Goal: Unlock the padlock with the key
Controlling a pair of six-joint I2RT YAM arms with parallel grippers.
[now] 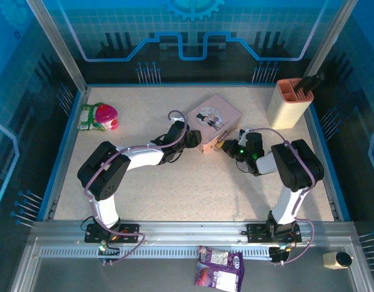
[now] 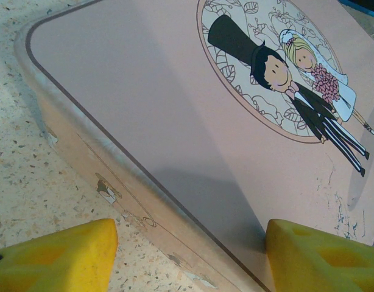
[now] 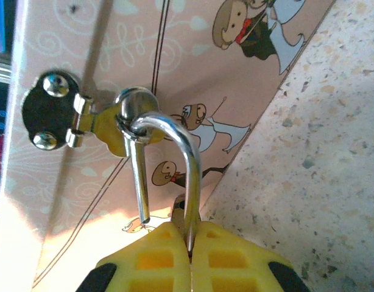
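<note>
The padlock hangs by its silvery shackle from the metal hasp on the side of the pink tin. One shackle leg ends free in the air. The other leg runs down between my yellow right fingers, where a sliver of brass body peeks out. My right gripper is shut on the padlock, close to the tin's near right side. My left gripper stands open astride the tin's corner, one finger over the table, the other over the lid. The key is hidden.
A beige holder with a dark tool stands at the back right. A pink cup and a green packet lie at the back left. A purple packet and a small bottle sit just in front of the near rail. Blue walls ring the table.
</note>
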